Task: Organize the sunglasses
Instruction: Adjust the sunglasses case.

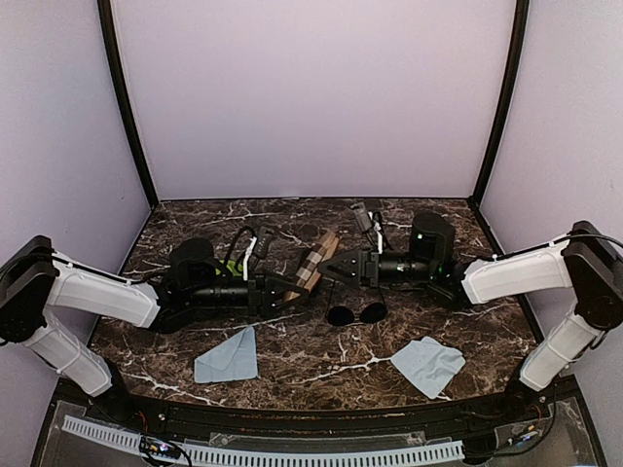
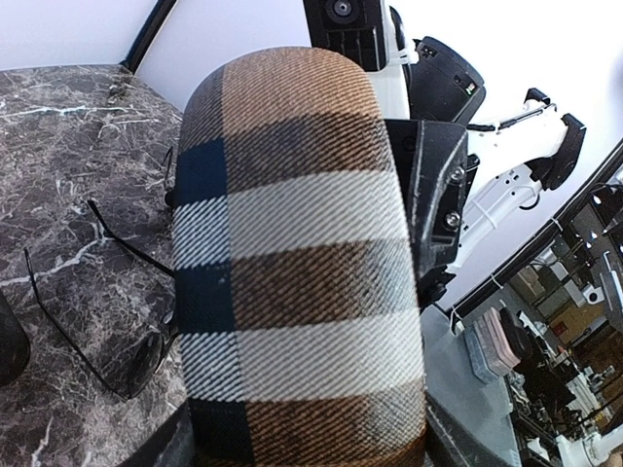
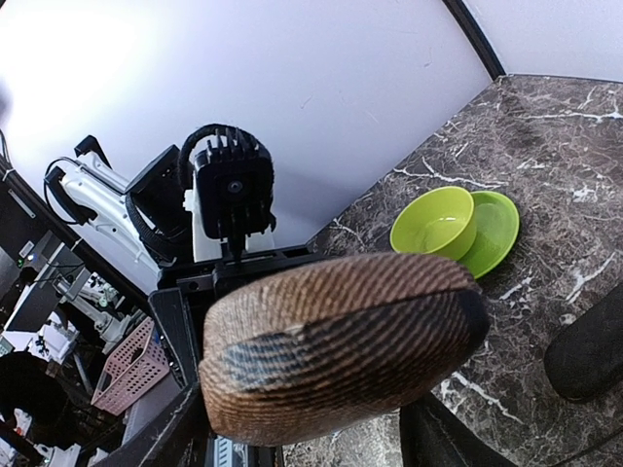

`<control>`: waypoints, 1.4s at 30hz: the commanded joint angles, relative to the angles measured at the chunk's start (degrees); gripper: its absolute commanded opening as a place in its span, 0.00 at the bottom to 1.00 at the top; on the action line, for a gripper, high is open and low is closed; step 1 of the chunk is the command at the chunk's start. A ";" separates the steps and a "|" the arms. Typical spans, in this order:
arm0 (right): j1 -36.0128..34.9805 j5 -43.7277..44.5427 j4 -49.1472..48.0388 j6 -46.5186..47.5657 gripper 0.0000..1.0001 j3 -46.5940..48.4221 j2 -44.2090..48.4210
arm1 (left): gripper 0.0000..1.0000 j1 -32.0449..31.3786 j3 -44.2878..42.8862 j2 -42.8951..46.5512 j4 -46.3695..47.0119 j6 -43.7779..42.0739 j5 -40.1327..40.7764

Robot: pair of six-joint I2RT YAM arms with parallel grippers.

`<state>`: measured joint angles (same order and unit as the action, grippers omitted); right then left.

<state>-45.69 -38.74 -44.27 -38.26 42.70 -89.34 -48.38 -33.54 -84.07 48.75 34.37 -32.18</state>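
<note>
Plaid brown-and-navy glasses case fills both wrist views, raised over the dark marble table. The left gripper is clamped on one end and the right gripper is closed on the other. Light blue cloths lie near the front edge. A green bowl sits on its plate. Round-lensed black wire sunglasses lie on the table beside the case, temples spread.

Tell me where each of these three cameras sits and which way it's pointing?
Top external: fixed above and behind the arms, looking down on the table; both arms show, left gripper and right gripper meeting at the striped case.
Left wrist: on the left arm, facing along the case; the right arm shows beyond.
Right wrist: on the right arm, facing the case's end; the left arm shows beyond.
Shared: all see the case; top and left wrist also see the sunglasses.
</note>
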 commanded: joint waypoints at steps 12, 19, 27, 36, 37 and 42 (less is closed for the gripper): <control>-0.60 -2.28 -7.74 -0.35 0.80 -1.03 -1.54 | 0.00 -0.66 0.62 0.23 5.31 1.40 -4.01; -0.56 -4.16 -10.34 0.09 0.79 -2.46 -1.53 | 0.00 -0.66 0.74 -0.37 6.68 2.39 -4.24; -0.55 -4.24 -10.56 0.03 0.72 -2.20 -2.82 | 0.00 -0.66 0.55 -1.16 7.29 2.93 -4.64; -0.49 -4.05 -11.07 -0.53 0.53 -2.18 -3.11 | 0.00 -0.66 0.49 -1.61 7.65 3.28 -4.91; -0.51 -4.05 -11.04 -0.58 0.50 -2.25 -3.04 | 0.00 -0.66 0.55 -1.69 7.81 3.37 -4.98; -0.44 -4.30 -11.52 -0.82 0.37 -2.48 -3.12 | 0.10 -0.66 0.49 -2.31 8.34 3.97 -5.59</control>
<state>-45.69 -42.48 -52.86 -39.81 40.80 -91.72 -48.75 -33.17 -86.13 53.69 36.73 -36.18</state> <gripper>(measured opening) 0.645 0.656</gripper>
